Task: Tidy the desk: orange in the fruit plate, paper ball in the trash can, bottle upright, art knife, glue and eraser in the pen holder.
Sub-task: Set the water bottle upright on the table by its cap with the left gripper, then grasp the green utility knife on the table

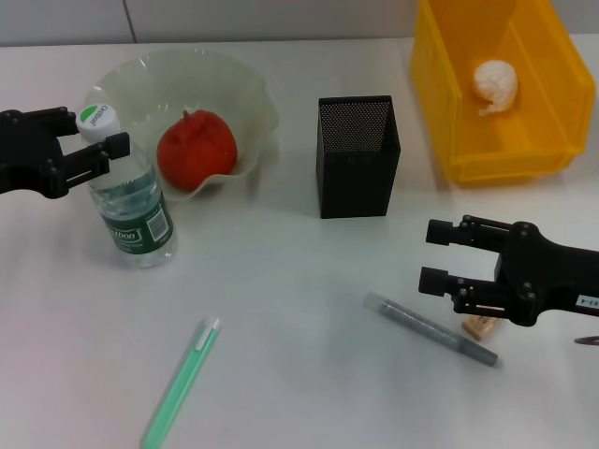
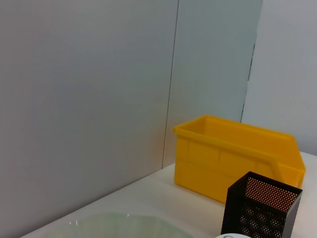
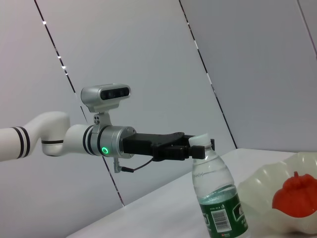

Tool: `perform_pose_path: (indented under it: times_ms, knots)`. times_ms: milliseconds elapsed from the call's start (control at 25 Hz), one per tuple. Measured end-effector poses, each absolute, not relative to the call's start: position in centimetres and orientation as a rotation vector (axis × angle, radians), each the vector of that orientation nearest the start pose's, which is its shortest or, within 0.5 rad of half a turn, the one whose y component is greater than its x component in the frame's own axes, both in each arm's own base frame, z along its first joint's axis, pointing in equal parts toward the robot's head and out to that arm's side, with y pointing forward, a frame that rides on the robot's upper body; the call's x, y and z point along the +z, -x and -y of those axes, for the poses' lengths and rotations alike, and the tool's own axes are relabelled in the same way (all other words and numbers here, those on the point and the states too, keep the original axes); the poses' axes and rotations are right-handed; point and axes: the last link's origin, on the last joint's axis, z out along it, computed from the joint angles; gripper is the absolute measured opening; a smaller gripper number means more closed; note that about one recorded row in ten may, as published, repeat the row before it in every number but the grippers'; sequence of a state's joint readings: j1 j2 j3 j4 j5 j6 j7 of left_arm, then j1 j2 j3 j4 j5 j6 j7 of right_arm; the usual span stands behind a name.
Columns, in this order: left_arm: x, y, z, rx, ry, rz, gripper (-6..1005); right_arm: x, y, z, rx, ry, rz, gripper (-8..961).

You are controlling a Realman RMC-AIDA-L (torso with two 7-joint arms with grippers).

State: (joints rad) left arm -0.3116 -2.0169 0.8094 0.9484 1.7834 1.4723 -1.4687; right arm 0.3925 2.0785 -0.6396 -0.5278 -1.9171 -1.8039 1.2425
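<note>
Your left gripper [image 1: 94, 142] is clamped on the neck of the small clear plastic water bottle with the green label [image 1: 134, 203], just under its white cap. The bottle stands upright beside the pale-green scalloped fruit plate [image 1: 253, 89]. It looks light, smooth and squashy, so the stiff neck is probably the best hold. Your right gripper [image 1: 438, 255] hovers with fingers spread, the tiny tan eraser [image 1: 478, 326] just behind its fingertips.

The tiny tan-beige rectangular eraser [image 1: 479, 326] is half hidden behind the right hand [image 1: 438, 256], at its 7 o'clock. The bright yellow rectangular plastic trash can [image 1: 524, 150] runs off the head view's upper edge.
</note>
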Motion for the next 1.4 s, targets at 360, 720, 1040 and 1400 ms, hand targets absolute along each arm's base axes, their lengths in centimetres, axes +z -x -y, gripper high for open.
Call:
perform_pose_path:
  times_ms: [360,720,1040,1400]
  knots:
    - [7.1,29.5,-32.1,-0.601,2.47,0.595,576,-0.5,-28.0,-26.1,1.058,2.728,-0.677,740]
    - [7.6,29.3,-32.0,-0.623,2.46,0.585,648,-0.5,-28.0,-26.1,1.06,2.73,-0.677,741]
    - [9.3,28.8,-31.7,-0.741,2.417,0.555,692,-0.5,-28.0,-26.0,1.064,2.731,-0.682,741]
    - [9.8,28.0,-31.9,-0.821,2.376,0.517,689,-0.5,-27.9,-26.0,1.066,2.731,-0.681,740]
